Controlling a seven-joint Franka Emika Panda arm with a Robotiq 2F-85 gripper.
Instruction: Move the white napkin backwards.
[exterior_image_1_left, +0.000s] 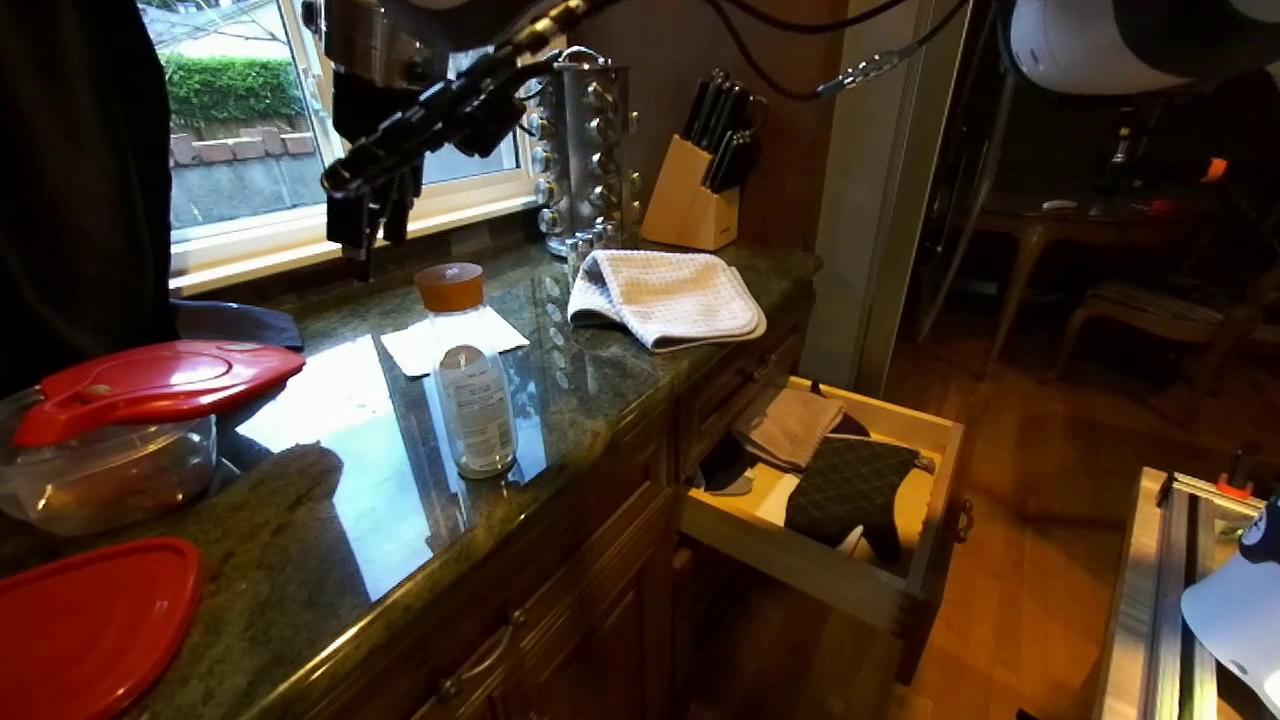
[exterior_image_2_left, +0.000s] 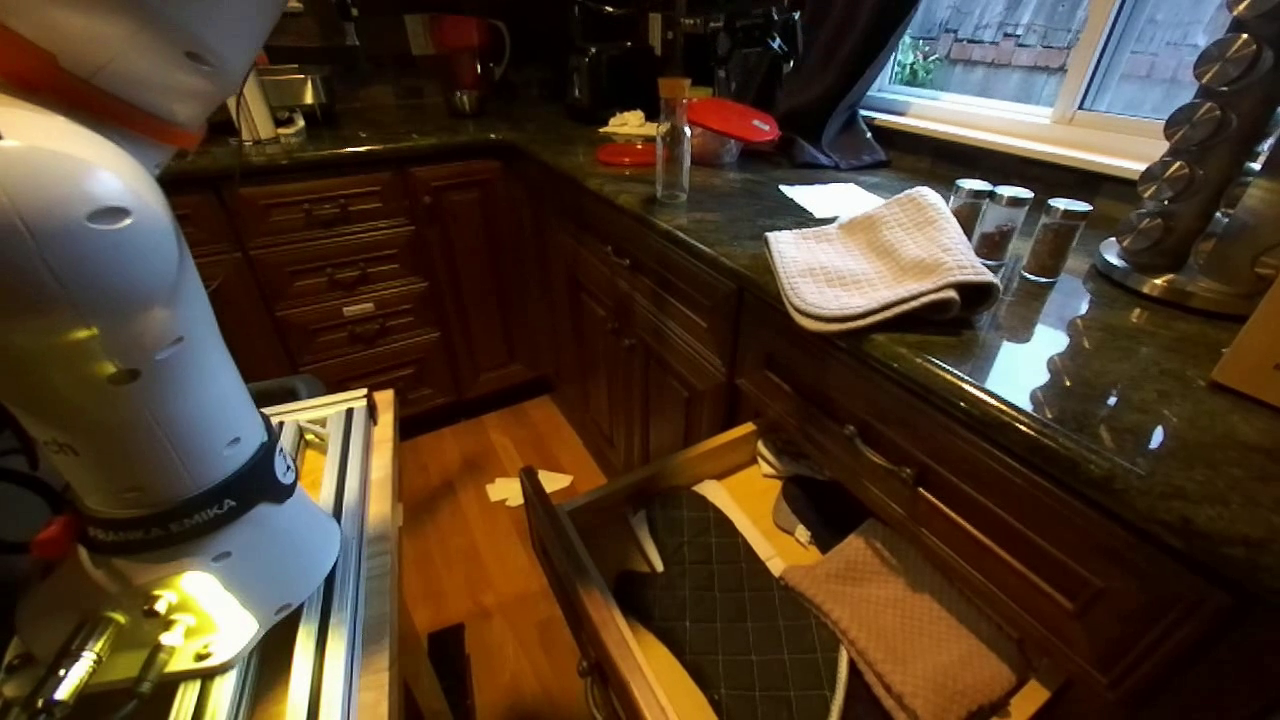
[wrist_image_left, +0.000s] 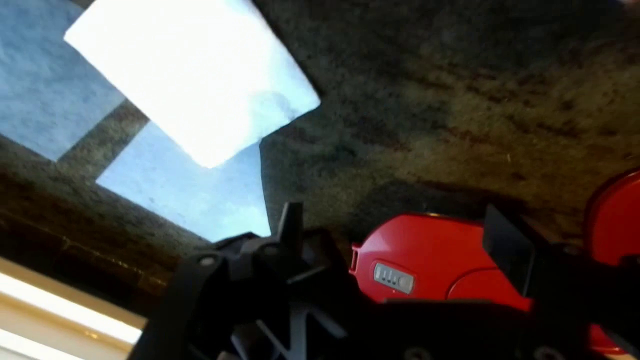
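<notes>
The white napkin (exterior_image_1_left: 405, 348) lies flat on the dark stone counter, partly behind a clear bottle in an exterior view. It also shows in an exterior view (exterior_image_2_left: 826, 199), its near side partly behind a rumpled cloth. In the wrist view the napkin (wrist_image_left: 195, 75) lies at upper left, bright, with one slightly wavy edge. My gripper (exterior_image_1_left: 368, 245) hangs above the counter near the window, on the window side of the napkin. In the wrist view the gripper (wrist_image_left: 392, 220) is open with nothing between its fingers. A red lid shows below, beyond the gap.
The clear bottle (exterior_image_1_left: 475, 410) with a brown cap stands at the counter's front. The rumpled white cloth (exterior_image_1_left: 670, 300) lies near the counter edge. A red-lidded container (exterior_image_1_left: 165, 385), spice rack (exterior_image_1_left: 590, 150), spice jars (exterior_image_2_left: 1000, 225) and knife block (exterior_image_1_left: 692, 195) stand around. A drawer (exterior_image_1_left: 820, 590) is pulled out below.
</notes>
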